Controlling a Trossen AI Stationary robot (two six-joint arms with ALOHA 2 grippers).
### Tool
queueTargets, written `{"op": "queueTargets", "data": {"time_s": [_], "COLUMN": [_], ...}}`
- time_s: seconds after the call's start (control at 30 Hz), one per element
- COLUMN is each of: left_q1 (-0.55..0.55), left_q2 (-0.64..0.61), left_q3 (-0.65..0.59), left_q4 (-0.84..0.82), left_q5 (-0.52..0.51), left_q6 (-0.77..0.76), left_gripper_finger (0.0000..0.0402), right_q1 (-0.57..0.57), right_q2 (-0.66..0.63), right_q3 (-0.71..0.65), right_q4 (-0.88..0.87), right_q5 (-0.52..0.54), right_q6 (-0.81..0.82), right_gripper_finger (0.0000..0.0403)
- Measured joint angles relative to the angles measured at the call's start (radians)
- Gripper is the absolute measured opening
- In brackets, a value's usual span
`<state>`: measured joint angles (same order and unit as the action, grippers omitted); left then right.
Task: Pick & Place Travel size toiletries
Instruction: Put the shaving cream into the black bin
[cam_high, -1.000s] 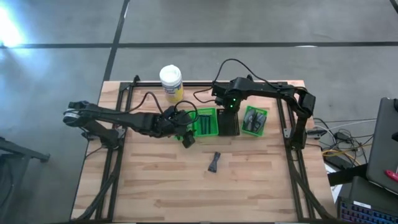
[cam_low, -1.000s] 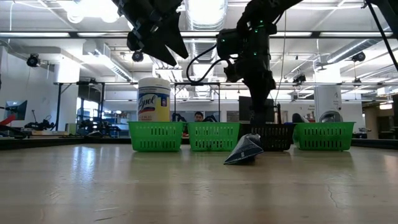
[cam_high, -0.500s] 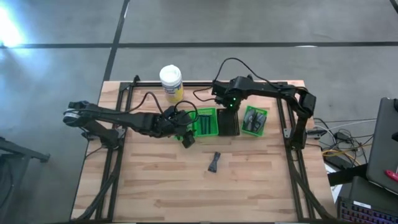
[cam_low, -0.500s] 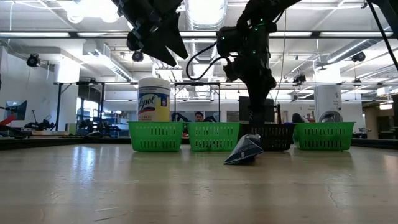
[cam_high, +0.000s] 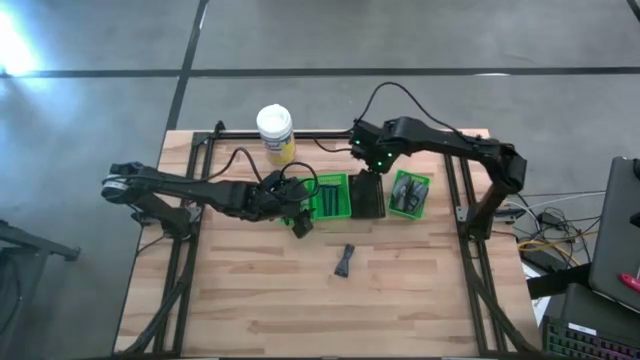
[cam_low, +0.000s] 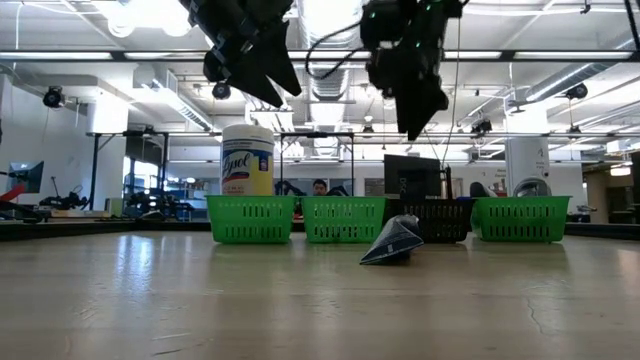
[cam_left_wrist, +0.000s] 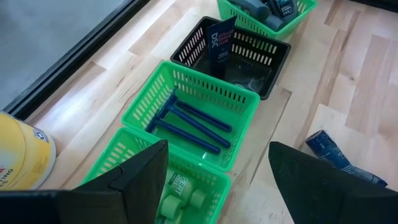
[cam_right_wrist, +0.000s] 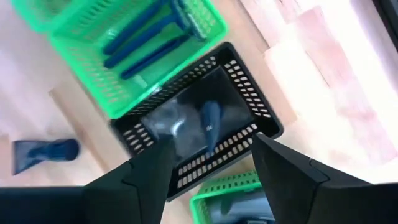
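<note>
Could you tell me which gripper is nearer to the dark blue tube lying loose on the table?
Left. The left gripper hangs open high above the table, up and left of the tube in the overhead view, while the right gripper, open, is farther away above the black basket.

Overhead view: straight down on the whole table and both arms. Low view: table height, level across the wood toward the room. Left wrist view: close, angled down past its fingers on the baskets. Right wrist view: nearly straight down. Both wrist views share the black basket beyond the fingers.
</note>
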<state>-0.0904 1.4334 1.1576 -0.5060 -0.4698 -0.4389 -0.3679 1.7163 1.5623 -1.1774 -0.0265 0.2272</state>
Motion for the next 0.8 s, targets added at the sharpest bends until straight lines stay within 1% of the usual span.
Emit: {"op": "queueTargets", "data": {"time_s": [0.07,0.23,0.33,0.43,0.6,0.8], "left_q1": [0.000,-0.002,-0.007,-0.010,-0.019,-0.084], "left_q2": [0.000,0.005,0.016,0.038,0.126,0.295], "left_q3": [0.000,0.000,-0.001,-0.001,-0.001,-0.001], "left_q4": [0.000,0.001,0.005,0.060,0.220,0.306], "left_q5": [0.007,0.088,0.101,0.135,0.288,0.298], "left_q6": [-0.006,-0.010,-0.028,-0.056,-0.079,-0.011], "left_gripper_finger": [0.0282,0.0282,0.0282,0.0282,0.0282,0.0282], "right_q1": [0.014,0.067,0.099,0.134,0.205,0.319], "right_q2": [-0.037,-0.140,-0.212,-0.292,-0.433,-0.589], "right_q3": [-0.014,-0.078,-0.155,-0.252,-0.425,-0.591], "right_q4": [0.002,0.001,0.003,0.006,0.051,0.136], "right_q5": [0.000,0.003,0.003,0.002,0.002,0.002], "right_q6": [0.007,0.047,0.094,0.157,0.300,0.489], "right_gripper_finger": [0.0219,0.0225,0.0226,0.0224,0.0212,0.0197]}}
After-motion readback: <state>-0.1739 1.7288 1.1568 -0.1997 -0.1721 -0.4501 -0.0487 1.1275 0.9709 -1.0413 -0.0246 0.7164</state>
